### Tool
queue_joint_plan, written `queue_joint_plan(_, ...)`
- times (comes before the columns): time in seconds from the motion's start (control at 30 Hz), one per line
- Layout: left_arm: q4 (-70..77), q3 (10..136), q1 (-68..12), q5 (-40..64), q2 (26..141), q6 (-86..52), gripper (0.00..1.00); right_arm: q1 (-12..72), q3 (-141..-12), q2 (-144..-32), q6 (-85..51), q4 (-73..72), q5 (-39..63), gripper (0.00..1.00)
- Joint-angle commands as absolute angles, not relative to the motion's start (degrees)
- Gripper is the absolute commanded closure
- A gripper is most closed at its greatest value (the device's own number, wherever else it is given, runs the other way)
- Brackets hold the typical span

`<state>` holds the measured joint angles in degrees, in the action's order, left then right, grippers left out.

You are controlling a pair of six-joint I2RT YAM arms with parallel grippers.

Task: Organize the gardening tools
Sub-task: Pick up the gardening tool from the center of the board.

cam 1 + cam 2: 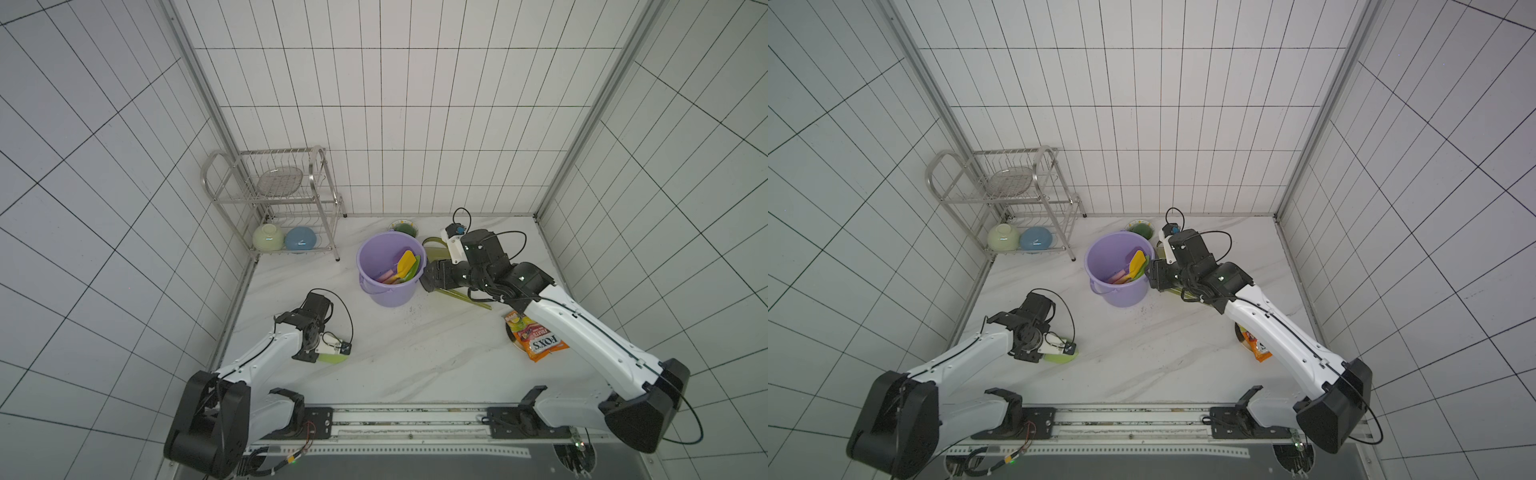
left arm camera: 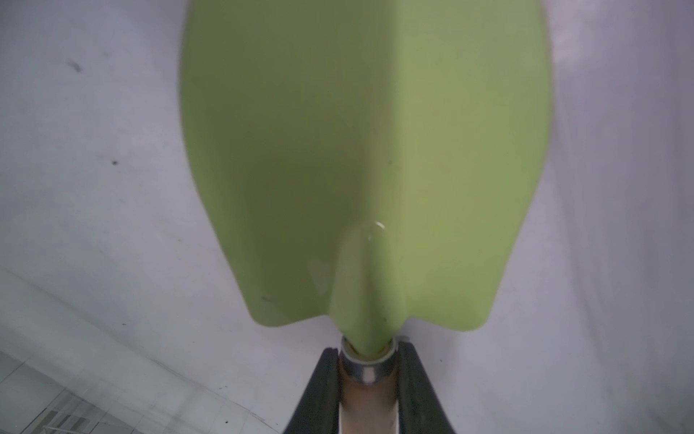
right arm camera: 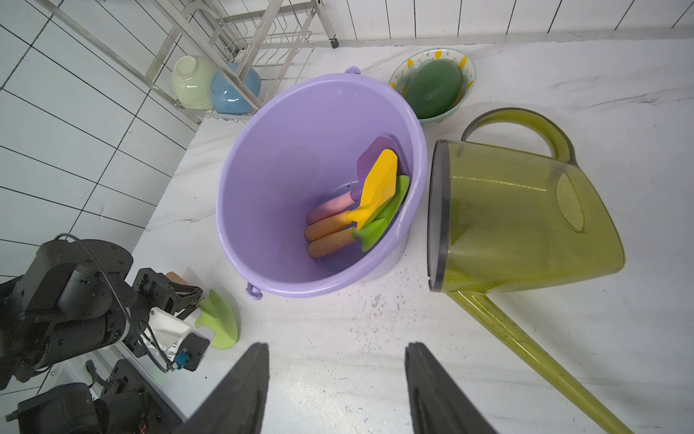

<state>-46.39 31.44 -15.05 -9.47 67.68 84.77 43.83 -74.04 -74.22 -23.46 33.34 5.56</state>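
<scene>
**Free room and obstacles**

I read the middle tabletop as open. The bucket and watering can stand just beside each other; their gap seems too narrow to enter. Three trowels crowd the bucket's can-side wall; its other half is free.
</scene>
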Motion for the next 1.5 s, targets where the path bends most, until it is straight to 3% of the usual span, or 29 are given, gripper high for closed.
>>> queue_joint_plan(0.0,-48.65,33.96,-14.64,-5.66,67.24,82.17,0.79,43.59,-72.98,-72.55,-25.10,32.26,7.05,0.39)
queue_joint_plan(0.33,-56.80,42.87,-14.21,3.41,66.38,73.91,0.80,46.22,-68.61,-71.31,-31.89,27.99,13.07,0.41)
queue_joint_plan(0.87,-62.34,56.40,-14.23,19.29,65.70,56.65,0.77,55.21,-69.92,-80.17,-37.54,20.71,15.87,0.41)
queue_joint_plan(1.47,-61.20,58.86,-15.45,22.27,65.83,49.13,0.77,59.33,-76.47,-90.74,-39.45,15.63,18.10,0.46)
